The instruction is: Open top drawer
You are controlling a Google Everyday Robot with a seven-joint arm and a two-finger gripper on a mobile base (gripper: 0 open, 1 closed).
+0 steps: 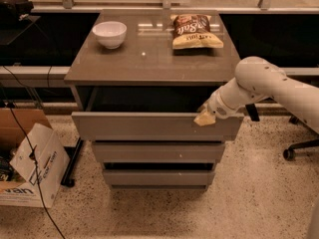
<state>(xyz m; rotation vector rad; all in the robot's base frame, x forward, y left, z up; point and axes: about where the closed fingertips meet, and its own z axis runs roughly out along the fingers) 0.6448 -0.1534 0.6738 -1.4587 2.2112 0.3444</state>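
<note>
From the one camera view, a grey-brown desk (149, 59) stands on a speckled floor (259, 198). On its top sit one white bowl (109, 34) at the back left and one bag of chips (195, 31) at the back right, well apart from each other. Left of the desk, on the floor, a cardboard box (35, 168) leans open, and a thin black cable (31, 151) trails across it. On the far right, the wheeled foot of an office chair (300, 147) pokes in, near the arm but clear of the drawers. Nothing lies in front of the drawer fronts.

The top drawer (144, 126) is the first under the desk top. Its front is a plain flat panel with no handle, and it looks the widest. It stands forward of the desk's edge, with a dark gap open behind it. There are three drawers in all. The second drawer (157, 152) and the third drawer (157, 177) sit further back below it.

One white arm (264, 83) reaches in from the right. Its end effector (204, 118) is at the right end of the top drawer's upper edge, touching the front panel. It is narrowly open; whether it is gripping the panel, I cannot tell.
</note>
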